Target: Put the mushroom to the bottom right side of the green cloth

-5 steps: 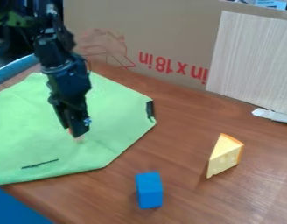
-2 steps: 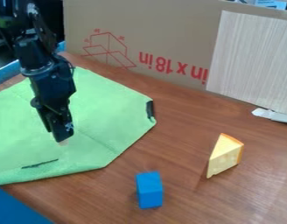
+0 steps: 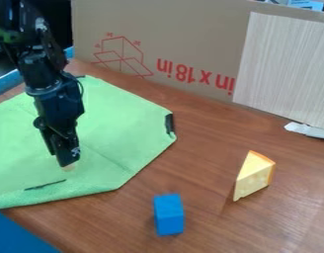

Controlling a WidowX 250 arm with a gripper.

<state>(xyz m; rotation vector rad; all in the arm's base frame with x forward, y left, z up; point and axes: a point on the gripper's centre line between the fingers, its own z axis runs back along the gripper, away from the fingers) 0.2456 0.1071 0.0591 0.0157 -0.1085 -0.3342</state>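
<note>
Mushroom [image 3: 69,168]: clenched in the jaws of the black gripper [image 3: 65,163], at the green cloth [image 3: 115,136], lower left of the frame. Now sits lower and farther left than a second ago: nearer the bottom edge, but probably needs shifting rightward before release.

Got one green cloth [image 3: 118,143] with two dark strips [image 3: 169,123] on it, one blue block [image 3: 169,215], one cheese wedge [image 3: 254,176], one mushroom [image 3: 69,167] (just a pale bit peeking out), plus one cardboard sheet [image 3: 191,29] and one wood-grain panel [image 3: 287,69].
</note>
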